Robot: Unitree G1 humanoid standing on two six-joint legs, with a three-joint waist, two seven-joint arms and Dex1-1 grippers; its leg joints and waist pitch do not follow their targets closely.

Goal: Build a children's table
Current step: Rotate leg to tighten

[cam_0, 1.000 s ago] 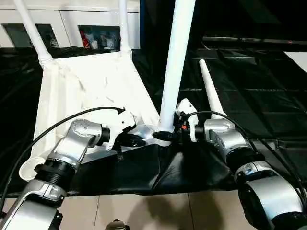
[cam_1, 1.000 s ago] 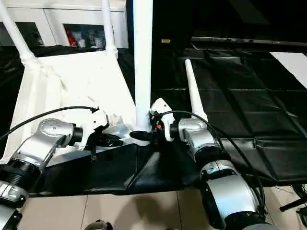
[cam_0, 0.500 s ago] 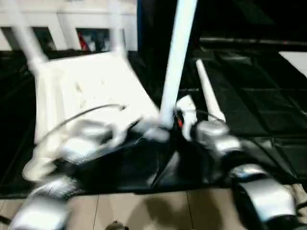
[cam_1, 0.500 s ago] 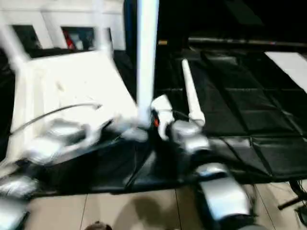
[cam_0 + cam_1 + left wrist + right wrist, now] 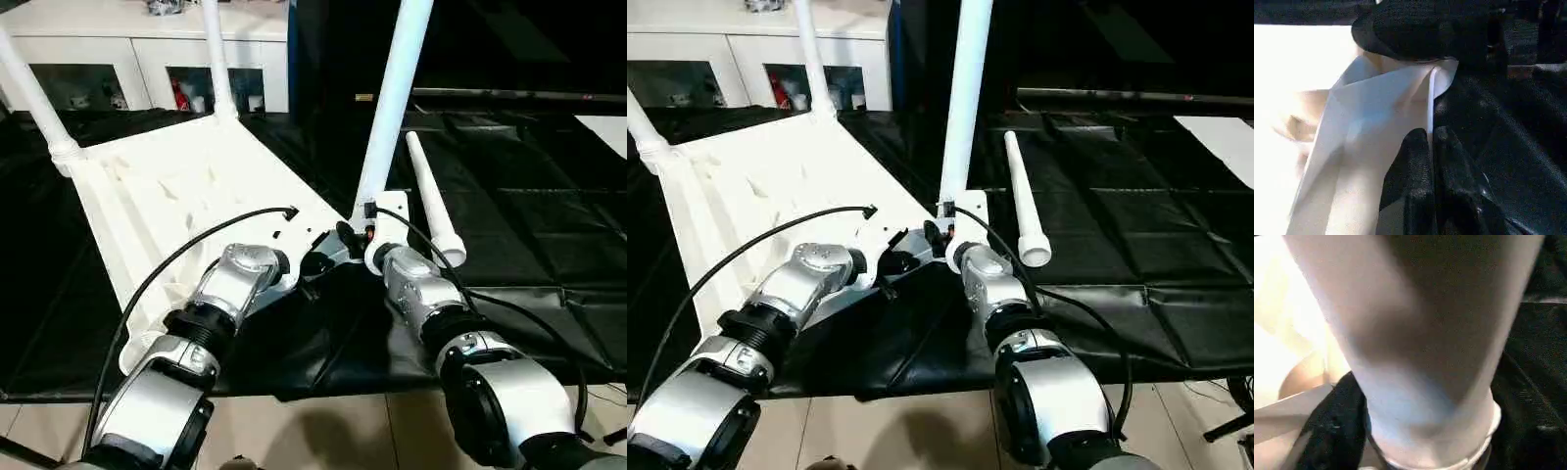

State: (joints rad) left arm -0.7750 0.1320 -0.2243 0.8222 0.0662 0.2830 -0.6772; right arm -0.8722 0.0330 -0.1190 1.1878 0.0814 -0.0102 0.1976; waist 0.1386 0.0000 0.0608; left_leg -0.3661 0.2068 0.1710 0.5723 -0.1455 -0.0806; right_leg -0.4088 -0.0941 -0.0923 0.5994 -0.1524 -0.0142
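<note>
Left gripper (image 5: 1430,161): its two black fingers are nearly closed, pinching the thin white edge of the tabletop (image 5: 186,196) near its close corner; in the head views the fingertips are hidden behind the wrist housing.
Right gripper (image 5: 345,238): jaws stand apart at the foot of the upright leg (image 5: 392,98); one black finger lies against the tube's base, and whether the jaws truly clamp it cannot be told, since the leg blocks the wrist view.
Upright leg: seated at the tabletop's near right corner socket, leaning slightly; its top is cut off by the picture edge.
Tabletop: upside down on the black mat (image 5: 529,186), ribbed side up, tilted across the scene.
Far legs: two more legs (image 5: 217,59) (image 5: 34,98) stand in the far corner sockets, tops cut off.
Loose leg (image 5: 431,201): lies on the mat just beside the right wrist, wide end nearest.
Background: white cabinet (image 5: 127,49) with glass doors; contents too small to make out.
</note>
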